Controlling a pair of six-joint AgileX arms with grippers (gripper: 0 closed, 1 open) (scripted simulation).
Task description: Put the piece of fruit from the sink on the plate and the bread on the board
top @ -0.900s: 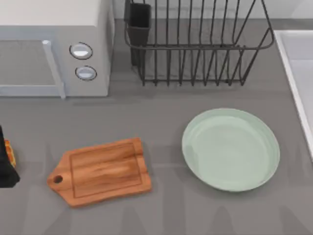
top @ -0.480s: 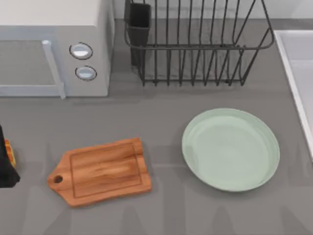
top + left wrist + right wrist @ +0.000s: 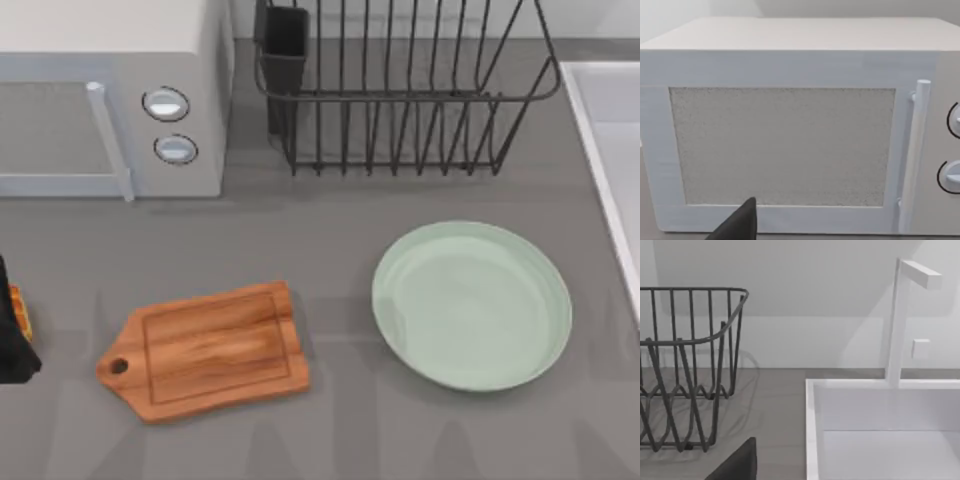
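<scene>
Desk as you see it from above: the board (image 3: 205,352) lies bare on the left half, handle pointing toward the left edge. The plate (image 3: 472,305) sits bare on the right half, well apart from the board. Neither target carries anything, so by my reading no part of the task is finished.

Left gripper (image 3: 12,330): a dark mass at the far left edge of the top view, beside the board's handle end. An orange-gold sliver pressed against it looks like the bread (image 3: 20,314), which suggests you have the bun in the left jaws, but the contact is cropped and I cannot tell whether the jaws are clamped or merely alongside it. From the left wrist camera you look straight at the microwave (image 3: 790,125) door.

Right side: the sink (image 3: 880,430) shows as a pale basin with a raised rim under the faucet (image 3: 900,320), next to the dish rack (image 3: 685,365). The part of the basin you can see holds no red fruit; where the fruit lies cannot be told. A dark fingertip of the right gripper (image 3: 737,462) pokes in; jaw opening cannot be told.

Left to do, as I judge it: bun onto board, fruit found, lifted, plated.
</scene>
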